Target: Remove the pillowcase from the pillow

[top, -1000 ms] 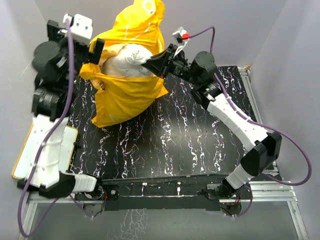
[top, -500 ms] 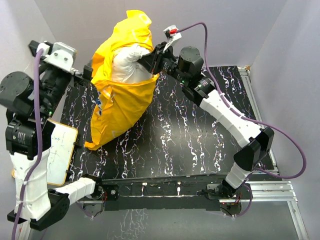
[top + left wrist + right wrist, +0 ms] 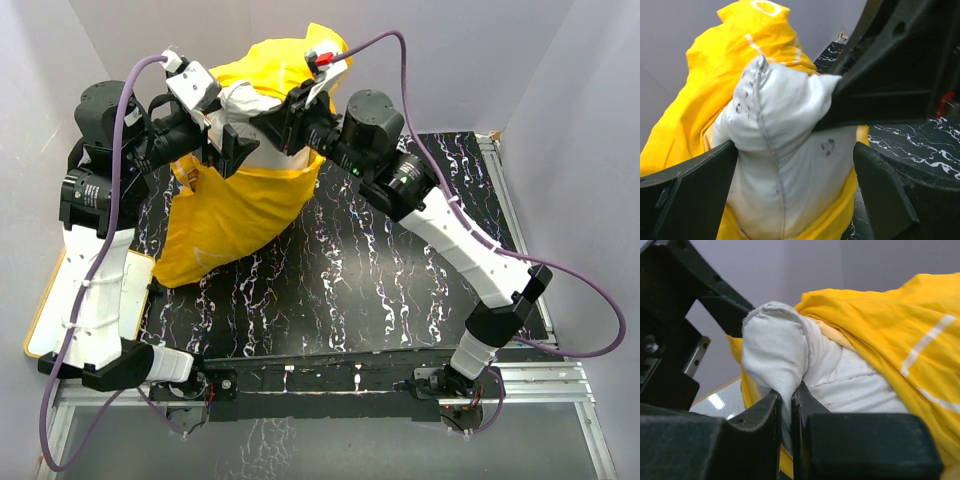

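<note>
two claws now meet: right claw (image 3: 787, 391) pinches the pillow (image 3: 780, 345) by a bare corner; left claw (image 3: 792, 167), newly swung in, gapes around it. pillowcase (image 3: 240, 210) sags to the surface (image 3: 400, 290), still covering most.

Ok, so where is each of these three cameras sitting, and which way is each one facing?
Top external: above and behind the arm bases, looking down on the table; both arms show, meeting at the pillow in its yellow pillowcase.
Left wrist: on the left arm, looking along the left tool, fingers spread either side of the pillow.
Right wrist: on the right arm, looking along the right tool, shut on a pillow corner.
Shared: all three see pillow and pillowcase.
</note>
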Robot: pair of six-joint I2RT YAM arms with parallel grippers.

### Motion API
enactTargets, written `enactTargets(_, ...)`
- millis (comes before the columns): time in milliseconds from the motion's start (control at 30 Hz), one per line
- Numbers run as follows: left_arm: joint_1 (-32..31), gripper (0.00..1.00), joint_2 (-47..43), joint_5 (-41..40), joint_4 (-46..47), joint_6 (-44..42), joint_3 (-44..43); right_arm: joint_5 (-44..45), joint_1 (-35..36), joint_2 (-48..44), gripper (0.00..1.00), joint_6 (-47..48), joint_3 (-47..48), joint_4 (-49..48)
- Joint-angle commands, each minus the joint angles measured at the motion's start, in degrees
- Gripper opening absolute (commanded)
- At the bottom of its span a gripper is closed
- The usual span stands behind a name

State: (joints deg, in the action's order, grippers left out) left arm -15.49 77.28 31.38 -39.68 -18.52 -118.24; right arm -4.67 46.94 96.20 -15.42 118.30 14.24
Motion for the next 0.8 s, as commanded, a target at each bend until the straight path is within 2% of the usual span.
enactTargets(0, 0.2, 0.97, -3.1, 1.8, 2.1, -1.8, 0.1, 0.1, 1.9, -2.9, 0.08, 2.5, 2.0, -4.1)
enactTargets(200, 0.2, 0.97, -10.2, -4.0, 6.1, -7.8, 10.9, -11.5, 2.1, -2.8, 0.08, 1.6, 0.6, -5.5)
enactTargets(333, 0.2, 0.97, -10.3, 0.1, 2.2, -7.6, 12.7, -25.4, 2.1, -1.7, 0.08, -2.2, 0.6, -10.3)
enactTargets(433, 0.1, 0.97, -9.7, 2.2, 1.5, -6.1, 14.5, -32.7, 2.1, -0.2, 0.08, -4.8, 2.3, -10.7)
enactTargets(700, 0.2, 0.97, -10.3, 6.3, 2.2, -3.0, 20.0, -37.4, 2.1, -0.3, 0.08, -9.0, 0.4, -14.4)
enactTargets(733, 0.2, 0.94, -10.5, 6.7, 2.6, -2.3, 21.2, -38.4, 2.0, 0.1, 0.10, -9.7, 1.0, -14.6)
enactTargets(767, 0.1, 0.87, -10.7, 7.7, 2.3, -2.1, 22.3, -39.6, 1.8, 0.5, 0.13, -10.1, 1.5, -14.6)
